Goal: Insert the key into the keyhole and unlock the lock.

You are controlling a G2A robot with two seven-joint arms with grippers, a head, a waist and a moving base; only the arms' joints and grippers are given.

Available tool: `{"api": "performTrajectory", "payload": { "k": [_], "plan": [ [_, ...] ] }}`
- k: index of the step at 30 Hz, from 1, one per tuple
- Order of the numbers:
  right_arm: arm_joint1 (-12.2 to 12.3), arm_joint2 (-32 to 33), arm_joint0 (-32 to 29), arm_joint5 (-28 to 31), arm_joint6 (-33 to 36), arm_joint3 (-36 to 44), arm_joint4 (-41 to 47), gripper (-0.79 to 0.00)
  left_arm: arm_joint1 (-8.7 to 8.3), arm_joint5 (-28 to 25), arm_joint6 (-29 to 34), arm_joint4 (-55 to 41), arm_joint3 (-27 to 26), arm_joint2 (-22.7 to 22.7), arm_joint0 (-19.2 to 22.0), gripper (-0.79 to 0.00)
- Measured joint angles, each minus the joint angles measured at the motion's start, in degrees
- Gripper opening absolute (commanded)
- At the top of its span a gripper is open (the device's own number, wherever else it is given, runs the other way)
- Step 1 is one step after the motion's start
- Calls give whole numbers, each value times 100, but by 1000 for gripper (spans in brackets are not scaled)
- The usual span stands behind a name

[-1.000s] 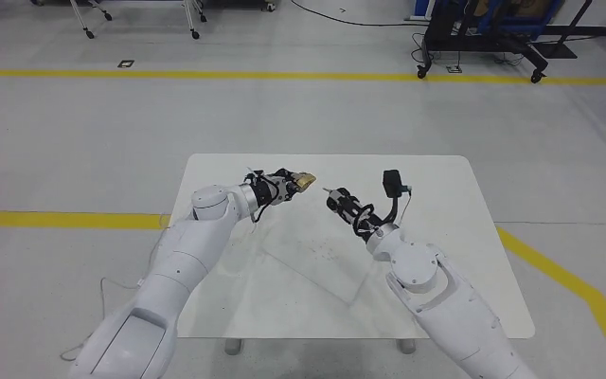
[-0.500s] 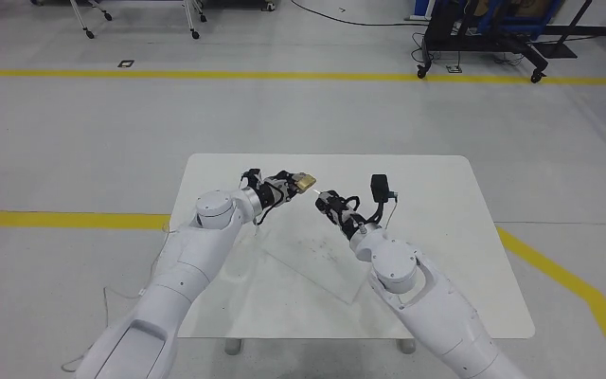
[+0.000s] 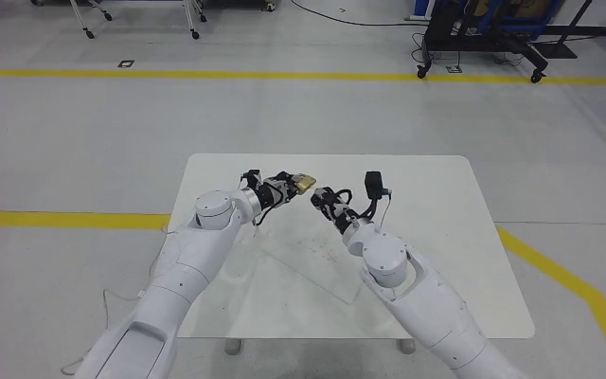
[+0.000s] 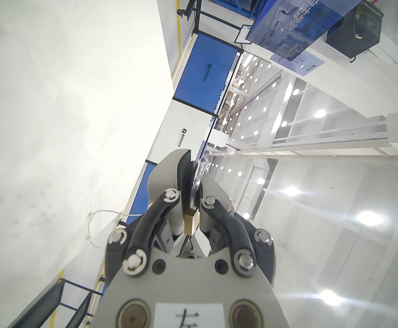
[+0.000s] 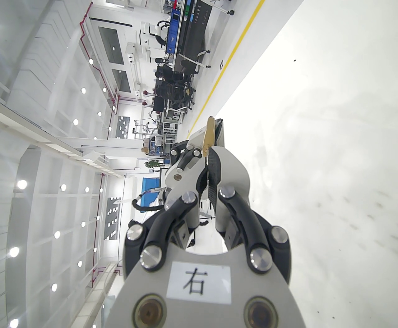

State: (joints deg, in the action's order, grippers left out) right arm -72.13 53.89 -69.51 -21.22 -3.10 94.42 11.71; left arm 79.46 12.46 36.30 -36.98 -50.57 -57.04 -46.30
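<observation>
Lock and key, both held up over the white table. Left gripper is clamped on the brass lock, which juts past its tips toward the other arm. Right gripper pinches the key w/ the blade sticking out along the fingers, aimed approx. at the lock. From where I stand they're near but slightly off-line — touching or not, can't tell. The right arm looks best placed to close in.

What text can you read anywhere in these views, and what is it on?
"右": right gripper, white base label.
"左", partly cropped: left gripper, base sticker.
Blue wall panels: brand logo, not quoted.
Hanging blue sign: too blurred.
</observation>
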Motion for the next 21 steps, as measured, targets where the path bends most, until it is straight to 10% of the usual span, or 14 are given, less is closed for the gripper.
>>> {"api": "performTrajectory", "payload": {
  "k": [21],
  "plan": [
    [-221, -79, 207, -276, -27, -265, -108, -785, 31, 76, 47, 126, 9, -60, 4, -785]
  ]
}}
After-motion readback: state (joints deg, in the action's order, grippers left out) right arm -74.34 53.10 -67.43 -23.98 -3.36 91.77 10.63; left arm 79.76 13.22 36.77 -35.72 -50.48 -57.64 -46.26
